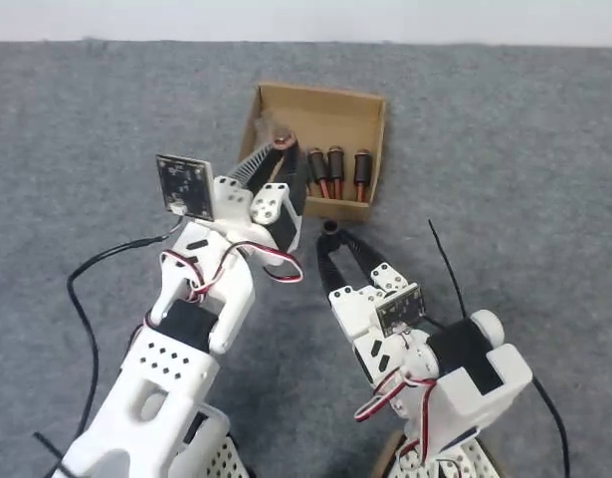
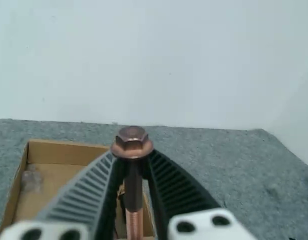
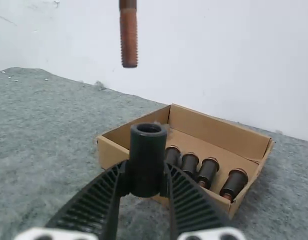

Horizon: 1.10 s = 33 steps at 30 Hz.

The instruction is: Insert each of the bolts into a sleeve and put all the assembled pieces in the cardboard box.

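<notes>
The left jaws are clenched on a copper-coloured bolt (image 2: 132, 145). They grip its shaft just under the 6-sided head, so the bolt stands upright with the head up and the threaded end pointing down. In the high view this bolt (image 1: 281, 139) is held in the air above the left part of the cardboard box (image 1: 315, 95). The right jaws are also clenched, grasping a black sleeve (image 3: 147, 157) around its lower half. The sleeve stands upright and its open hole faces up. In the high view the sleeve (image 1: 330, 229) is just outside the near wall of the box. From the right wrist, the threaded end of the bolt (image 3: 128, 37) hangs higher than the sleeve and apart from it, a little to 1 side of the hole. Behind the sleeve the box (image 3: 219, 132) is open, and 4 assembled pieces (image 3: 209, 171) lie in it side by side, each a black sleeve with a copper bolt head at its end. The box rests on the grey, carpet-like desk (image 1: 505, 149), with a white wall (image 2: 143, 60) behind it.
</notes>
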Each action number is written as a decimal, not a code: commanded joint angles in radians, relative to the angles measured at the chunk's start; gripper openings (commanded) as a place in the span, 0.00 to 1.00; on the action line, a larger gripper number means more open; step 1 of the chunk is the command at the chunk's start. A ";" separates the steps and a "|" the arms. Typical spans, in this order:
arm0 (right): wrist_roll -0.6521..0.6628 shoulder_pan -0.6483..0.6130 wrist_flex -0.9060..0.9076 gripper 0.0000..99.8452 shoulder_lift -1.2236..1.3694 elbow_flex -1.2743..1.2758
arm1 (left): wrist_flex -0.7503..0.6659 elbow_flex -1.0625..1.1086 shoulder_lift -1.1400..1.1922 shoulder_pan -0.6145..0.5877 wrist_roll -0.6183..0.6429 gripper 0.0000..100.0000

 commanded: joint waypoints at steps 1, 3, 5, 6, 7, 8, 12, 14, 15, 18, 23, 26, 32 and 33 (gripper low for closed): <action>0.011 -0.005 0.002 0.01 -0.010 0.021 | -0.038 -0.008 -0.044 -0.002 0.003 0.01; 0.011 -0.005 0.002 0.01 -0.010 0.021 | -0.038 -0.005 -0.044 0.005 0.003 0.01; 0.011 -0.005 -0.001 0.01 -0.010 0.021 | -0.038 -0.001 -0.044 0.028 0.003 0.01; 0.011 -0.005 -0.002 0.01 -0.010 0.021 | -0.035 -0.001 -0.044 0.038 0.003 0.01; 0.011 -0.005 -0.004 0.01 -0.010 0.021 | -0.034 0.001 -0.044 0.049 0.003 0.01; 0.011 -0.005 -0.004 0.01 -0.010 0.021 | -0.034 0.008 -0.044 0.060 0.002 0.01; 0.011 -0.005 -0.001 0.01 -0.010 0.021 | -0.038 0.042 -0.044 0.077 0.000 0.01; 0.011 -0.005 -0.002 0.01 -0.010 0.021 | -0.038 0.045 -0.044 0.075 0.000 0.01; 0.011 -0.005 -0.004 0.01 -0.010 0.021 | -0.038 0.047 -0.044 0.074 0.000 0.01; 0.014 -0.005 -0.004 0.01 -0.010 0.021 | -0.038 0.050 -0.043 0.075 0.000 0.01; 0.014 -0.005 -0.005 0.01 -0.010 0.021 | -0.038 0.050 -0.043 0.077 0.000 0.01; 0.012 -0.005 -0.005 0.01 -0.010 0.021 | -0.040 0.050 -0.035 0.080 0.000 0.01; 0.012 -0.005 -0.004 0.01 -0.010 0.021 | -0.040 0.050 -0.038 0.144 -0.083 0.01; 0.012 -0.005 -0.002 0.01 -0.010 0.021 | -0.040 0.050 -0.037 0.153 -0.097 0.01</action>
